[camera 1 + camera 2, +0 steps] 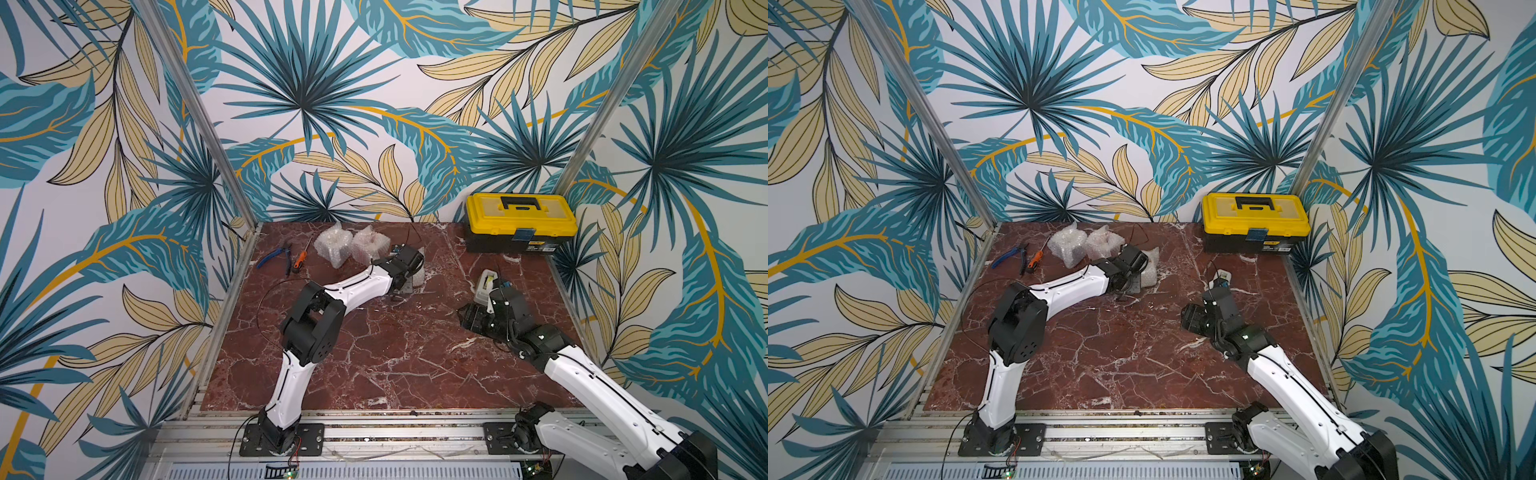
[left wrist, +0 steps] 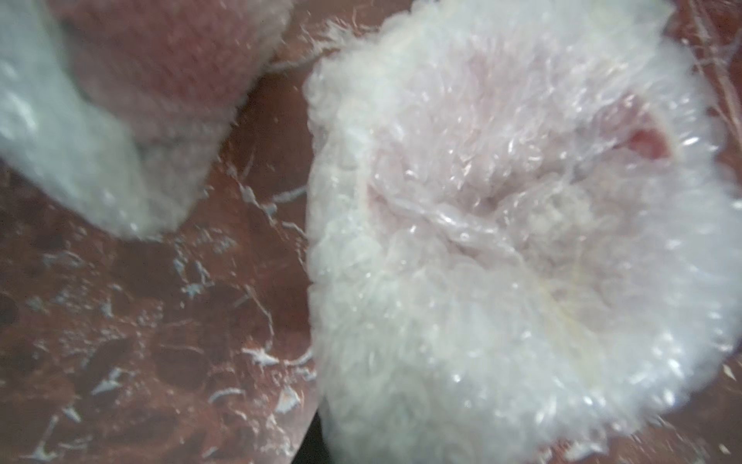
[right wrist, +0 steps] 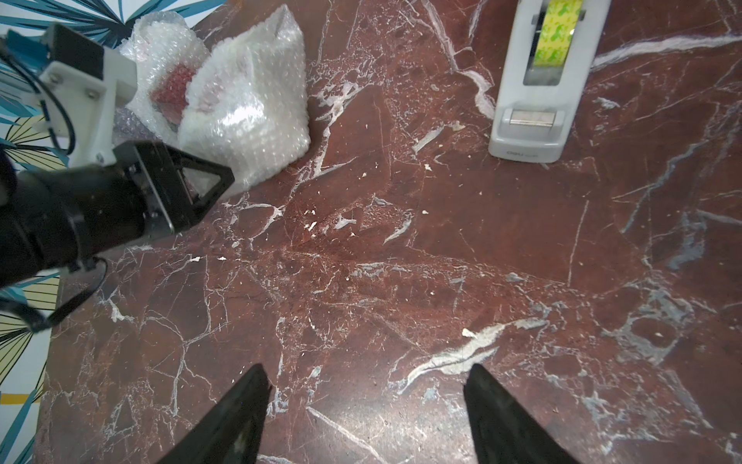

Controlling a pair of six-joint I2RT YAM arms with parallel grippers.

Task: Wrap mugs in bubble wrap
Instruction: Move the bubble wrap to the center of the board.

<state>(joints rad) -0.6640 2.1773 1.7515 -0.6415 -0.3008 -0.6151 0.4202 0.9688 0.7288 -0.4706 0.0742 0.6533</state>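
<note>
We've got the right claw (image 3: 367, 369) wide open over the desk (image 3: 401, 261), empty. The left claw (image 3: 213, 182) sits by the mugs (image 3: 170, 86) in bubble wrap (image 3: 249, 100) at the back; we can't tell its grip.

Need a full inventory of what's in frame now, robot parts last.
bubble-wrapped bundles: 3, translucent white, red showing through one; back of table
pliers: 1, blue handles; back left
screwdriver: 1, orange handle; beside the pliers
toolbox: 1, yellow lid, black base; back right corner
tape dispenser: 1, grey, yellow-green tape; right side
table: 1, red-brown marble; under everything
arms: 2, white with black joints; front rail bases
left gripper: 1, black; at the rightmost bundle, jaws unclear
right gripper: 1, black; open over bare table
</note>
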